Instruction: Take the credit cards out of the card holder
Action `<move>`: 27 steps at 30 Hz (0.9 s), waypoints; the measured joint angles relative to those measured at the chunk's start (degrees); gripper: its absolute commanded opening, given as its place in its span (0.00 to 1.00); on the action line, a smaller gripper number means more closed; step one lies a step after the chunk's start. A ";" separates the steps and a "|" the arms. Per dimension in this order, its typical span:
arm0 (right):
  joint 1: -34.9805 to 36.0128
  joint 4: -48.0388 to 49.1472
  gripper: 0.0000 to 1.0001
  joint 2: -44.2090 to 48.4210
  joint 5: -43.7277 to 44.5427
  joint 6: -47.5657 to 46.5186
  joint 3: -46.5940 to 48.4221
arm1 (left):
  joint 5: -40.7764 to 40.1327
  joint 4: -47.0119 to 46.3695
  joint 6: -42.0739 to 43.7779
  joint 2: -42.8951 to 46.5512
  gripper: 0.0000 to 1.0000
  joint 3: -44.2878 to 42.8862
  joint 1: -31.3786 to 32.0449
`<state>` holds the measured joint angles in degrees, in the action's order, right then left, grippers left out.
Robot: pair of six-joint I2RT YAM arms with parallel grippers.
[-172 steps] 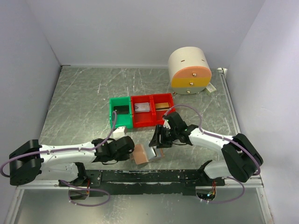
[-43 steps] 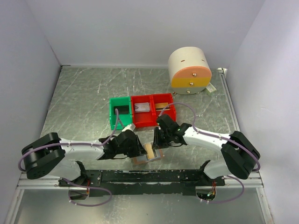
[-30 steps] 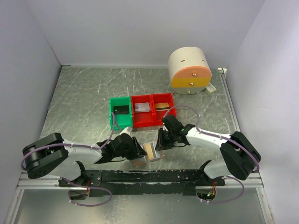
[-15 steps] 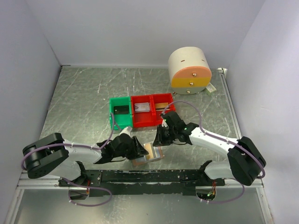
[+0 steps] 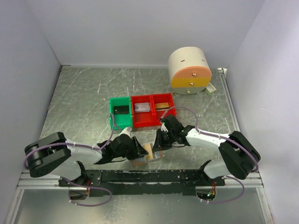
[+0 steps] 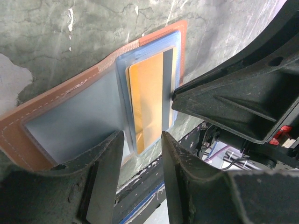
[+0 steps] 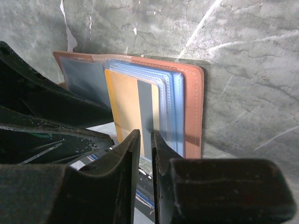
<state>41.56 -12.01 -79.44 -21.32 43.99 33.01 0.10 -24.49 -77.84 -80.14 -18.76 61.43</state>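
Your left gripper (image 6: 140, 144) stood with jaws apart over one end of the card holder (image 6: 70, 121), which lay open on the table (image 5: 84, 102) between both arms. A gold card (image 6: 147, 102) sat in its clear sleeve (image 7: 170, 93). Your right gripper (image 7: 145, 140), jaws nearly together, met that sleeve; any pinch was indiscernible.

Top view: bright, even, diffuse light from overhead; white walls (image 5: 140, 28) slightly washed out. Shadows soft, short. Mild sheen on marbled table (image 5: 84, 102). Focus sharp throughout.
Wrist views: dimmer. Left gripper's fingers (image 6: 103, 186) near-black, blurred, detail lost. Card holder (image 7: 191, 107) crisp, soft shadow along its right edge.
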 measured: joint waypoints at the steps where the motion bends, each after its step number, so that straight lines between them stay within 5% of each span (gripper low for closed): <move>1: 0.00 0.13 0.17 0.04 -0.04 0.13 -0.11 | 0.00 -0.52 -0.22 -0.13 0.48 0.26 0.00; 17: 0.00 1.36 0.17 -0.11 -0.26 0.57 -0.68 | 0.57 -11.69 -3.32 -4.24 0.21 4.68 -0.79; 27: 0.00 1.57 0.17 -0.22 -0.35 0.57 -0.68 | 2.69 -15.37 -3.58 -6.58 0.22 4.90 -1.31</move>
<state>41.56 -10.44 -79.66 -21.67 44.56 32.34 2.79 -39.86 -81.43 -86.72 -13.87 60.12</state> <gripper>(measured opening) 0.166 0.241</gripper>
